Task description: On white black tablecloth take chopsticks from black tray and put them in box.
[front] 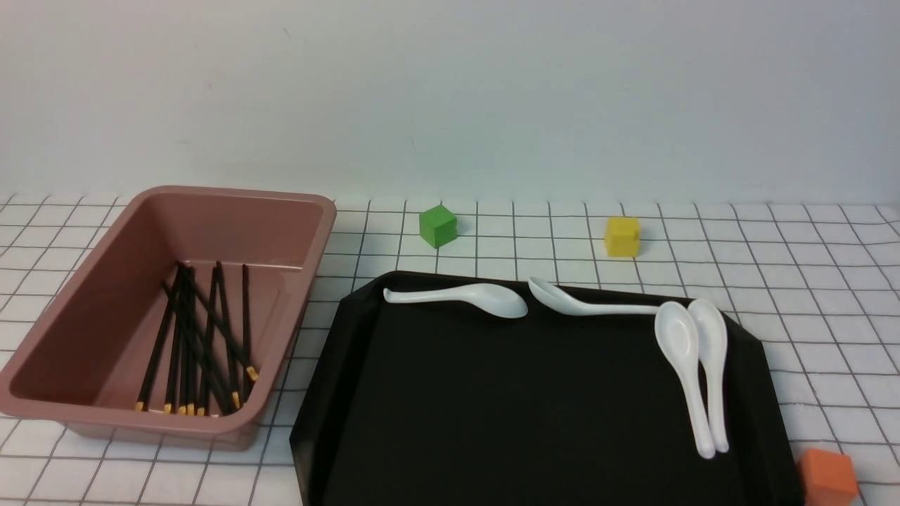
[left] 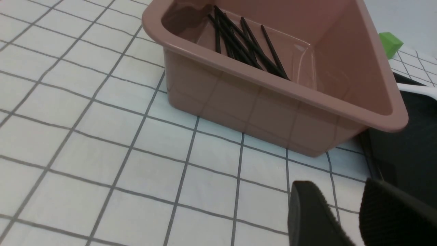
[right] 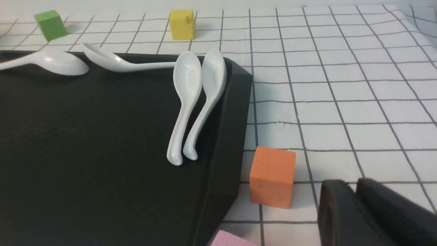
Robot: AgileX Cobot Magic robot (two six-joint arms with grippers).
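Observation:
Several black chopsticks (front: pixel 200 344) with gold ends lie inside the pink-brown box (front: pixel 84 309) at the left; they also show in the left wrist view (left: pixel 245 44) in the box (left: pixel 273 112). The black tray (front: pixel 492 414) holds no chopsticks, only white spoons (front: pixel 692 372). Neither gripper shows in the front view. My left gripper (left: pixel 341 201) is open and empty, low over the tablecloth (left: pixel 102 136) near the box's near corner. My right gripper (right: pixel 355 191) is slightly open and empty over the cloth, right of the tray (right: pixel 102 153).
Two more spoons (front: pixel 464 299) lie along the tray's far rim. A green cube (front: pixel 438 225) and a yellow cube (front: pixel 622 236) stand behind the tray. An orange cube (right: pixel 272 176) sits by the tray's right edge, close to my right gripper, and a pink cube (right: pixel 232 241) sits nearer.

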